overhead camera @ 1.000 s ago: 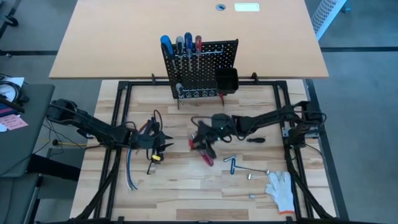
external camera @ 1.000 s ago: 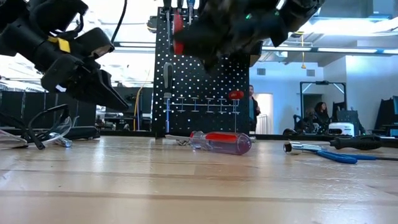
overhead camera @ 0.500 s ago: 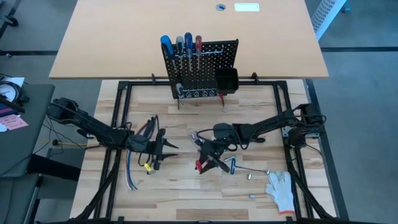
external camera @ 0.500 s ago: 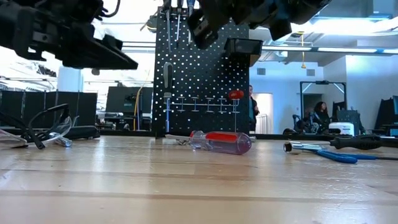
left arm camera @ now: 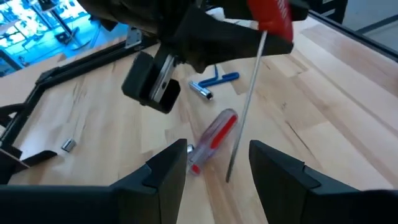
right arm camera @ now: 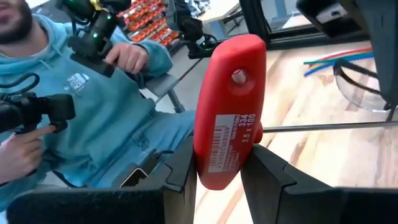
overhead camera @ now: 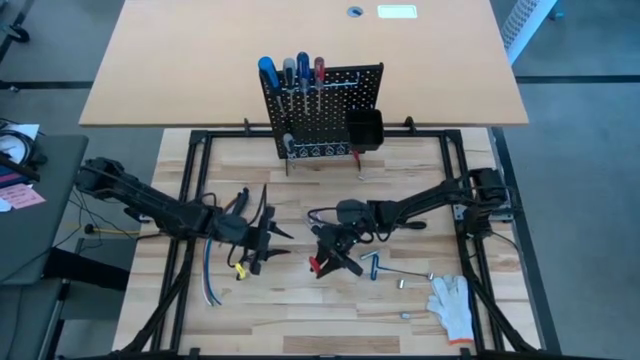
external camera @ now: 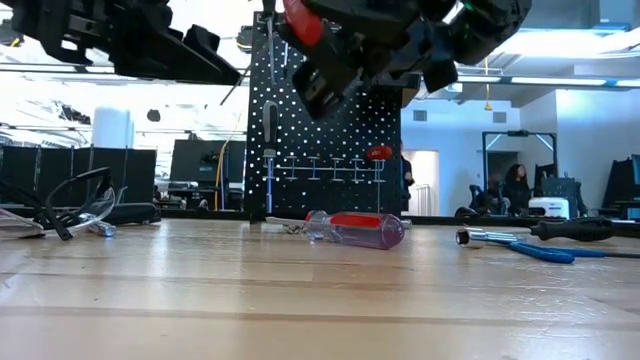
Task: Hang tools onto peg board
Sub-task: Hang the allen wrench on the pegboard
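While glove [overhead camera: 452, 305] lies aside, screwdriver [external camera: 355, 228] rests.

Two blk arms [overhead camera: 150, 205], yellow tag.

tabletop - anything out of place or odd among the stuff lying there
A white glove lies at the table's front right corner and a bundle of coloured cables at the front left, neither being tools. Loose tools, such as a red-handled screwdriver, lie scattered rather than hung on the peg board.
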Action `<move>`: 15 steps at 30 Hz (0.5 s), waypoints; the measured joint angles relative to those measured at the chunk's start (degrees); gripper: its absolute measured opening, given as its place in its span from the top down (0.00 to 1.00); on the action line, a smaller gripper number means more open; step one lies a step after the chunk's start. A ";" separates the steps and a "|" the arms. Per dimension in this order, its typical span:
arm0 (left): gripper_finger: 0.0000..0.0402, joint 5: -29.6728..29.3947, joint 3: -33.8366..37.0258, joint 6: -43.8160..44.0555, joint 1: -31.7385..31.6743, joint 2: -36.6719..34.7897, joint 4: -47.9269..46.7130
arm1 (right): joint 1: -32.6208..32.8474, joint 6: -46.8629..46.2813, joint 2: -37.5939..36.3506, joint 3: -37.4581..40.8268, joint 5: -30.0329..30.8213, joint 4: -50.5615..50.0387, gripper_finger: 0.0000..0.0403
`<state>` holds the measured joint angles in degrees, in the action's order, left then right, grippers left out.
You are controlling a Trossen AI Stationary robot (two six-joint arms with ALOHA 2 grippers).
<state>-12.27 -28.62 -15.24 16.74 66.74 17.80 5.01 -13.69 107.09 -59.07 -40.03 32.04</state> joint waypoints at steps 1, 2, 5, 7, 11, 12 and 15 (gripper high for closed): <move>0.58 0.47 0.00 -0.14 -0.34 0.04 0.03 | -0.10 0.00 0.00 0.00 -0.16 0.39 0.75; 0.58 1.03 0.00 -0.12 -0.67 0.45 0.43 | -0.26 0.02 0.00 0.00 -0.43 0.82 0.75; 0.58 1.59 -0.02 -0.16 -1.00 2.80 3.00 | -0.28 0.00 0.00 0.00 -0.50 1.35 0.75; 0.58 1.58 -0.04 -0.42 -1.00 5.31 5.89 | -0.28 0.00 0.00 0.00 -0.50 1.70 0.75; 0.58 1.57 -0.10 -0.78 -1.00 8.54 9.30 | -0.28 -0.24 0.00 -0.02 -0.52 1.61 0.75; 0.59 1.57 -0.32 -0.54 -1.00 8.70 9.11 | -0.28 -0.24 0.00 -0.02 -0.52 1.57 0.75; 0.61 1.86 -1.34 0.86 -0.97 8.76 8.76 | -0.28 -0.26 0.00 -0.02 -0.50 1.59 0.75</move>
<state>-10.41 -29.96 -14.38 15.77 75.50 26.57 4.73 -13.96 107.09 -59.09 -40.53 33.63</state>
